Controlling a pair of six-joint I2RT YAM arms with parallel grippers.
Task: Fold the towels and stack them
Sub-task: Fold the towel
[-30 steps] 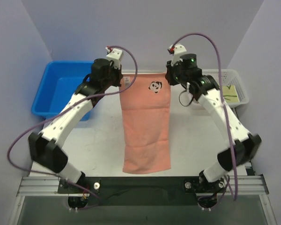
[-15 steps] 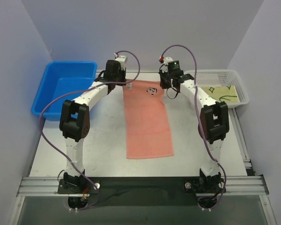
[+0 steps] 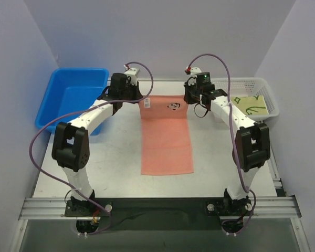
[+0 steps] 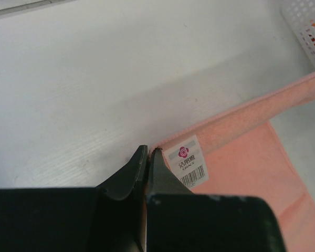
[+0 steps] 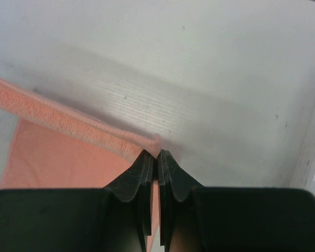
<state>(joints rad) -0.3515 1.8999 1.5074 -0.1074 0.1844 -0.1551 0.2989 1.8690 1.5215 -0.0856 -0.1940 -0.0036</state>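
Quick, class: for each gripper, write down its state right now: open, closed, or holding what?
Left gripper: closed, pinching a far corner of the plain salmon-pink cloth towel.
Right gripper: closed, pinching that towel's other far corner.

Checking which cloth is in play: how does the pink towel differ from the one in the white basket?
The pink towel is held partly up off the table; the pale green towel sits in the white basket. The pink towel is plain with a panda mark; the pale green towel bears dark-green outlines. The left gripper and right gripper pinch the pink towel's far corners; nothing holds the pale green towel. Both are soft cloths.
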